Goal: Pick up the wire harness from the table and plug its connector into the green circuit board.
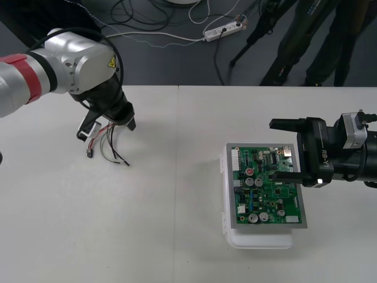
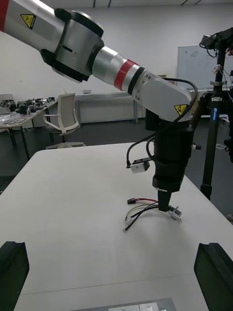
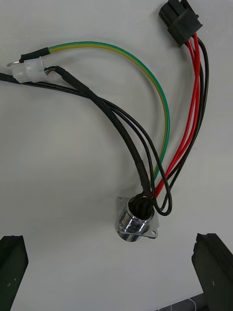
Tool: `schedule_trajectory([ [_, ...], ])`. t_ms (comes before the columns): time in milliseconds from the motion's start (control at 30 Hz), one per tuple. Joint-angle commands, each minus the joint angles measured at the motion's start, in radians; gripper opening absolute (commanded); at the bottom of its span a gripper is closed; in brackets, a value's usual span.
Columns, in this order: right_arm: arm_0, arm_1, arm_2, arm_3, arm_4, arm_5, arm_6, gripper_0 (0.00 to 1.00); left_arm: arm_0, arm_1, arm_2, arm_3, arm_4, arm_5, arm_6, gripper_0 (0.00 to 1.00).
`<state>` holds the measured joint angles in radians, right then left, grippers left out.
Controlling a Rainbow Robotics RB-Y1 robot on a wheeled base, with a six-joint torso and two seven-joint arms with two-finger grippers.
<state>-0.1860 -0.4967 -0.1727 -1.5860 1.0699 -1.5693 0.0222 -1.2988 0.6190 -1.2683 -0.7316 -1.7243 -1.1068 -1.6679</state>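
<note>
One wire harness (image 1: 100,141) lies on the left part of the table (image 1: 171,194). It is well apart from the one green circuit board (image 1: 265,188), which sits on a white base (image 1: 259,240) at the right.

The left gripper (image 1: 107,126) hangs directly over the harness. Its two fingers (image 3: 12,272) are spread wide and grip nothing, so the jaws stand fully open.

Beneath it the harness shows:
- one black plug (image 3: 179,22)
- one round metal socket (image 3: 137,223) with a flange
- one small white connector (image 3: 29,70)
- one green-and-yellow wire (image 3: 102,44)
- two red wires (image 3: 195,92)
- several black wires

The socket rests on the table between the two fingers and touches neither. The plug lies at the other end of the wires, on the bare table and not in the board.

The right gripper (image 1: 288,150) hovers at the board's right edge, jaws wide open and holding nothing. One of its two fingers (image 1: 291,175) reaches over the board; the other stands past the board's far edge.
</note>
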Motion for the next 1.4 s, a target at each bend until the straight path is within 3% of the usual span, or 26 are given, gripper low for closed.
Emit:
schedule_trajectory([
  [33,-0.035,-0.014,0.016,-0.005,-0.016,-0.001,0.061,1.00,-0.056,-0.045,0.003,0.047,-0.014,0.051,-0.182,1.00],
  [433,-0.044,-0.014,0.015,-0.005,-0.018,-0.001,0.070,1.00,-0.051,-0.097,0.003,0.179,0.018,0.120,-0.357,1.00],
  [1400,-0.052,-0.023,0.015,-0.009,-0.039,-0.001,0.059,1.00,0.036,-0.116,0.003,0.201,-0.015,0.275,-0.365,1.00],
])
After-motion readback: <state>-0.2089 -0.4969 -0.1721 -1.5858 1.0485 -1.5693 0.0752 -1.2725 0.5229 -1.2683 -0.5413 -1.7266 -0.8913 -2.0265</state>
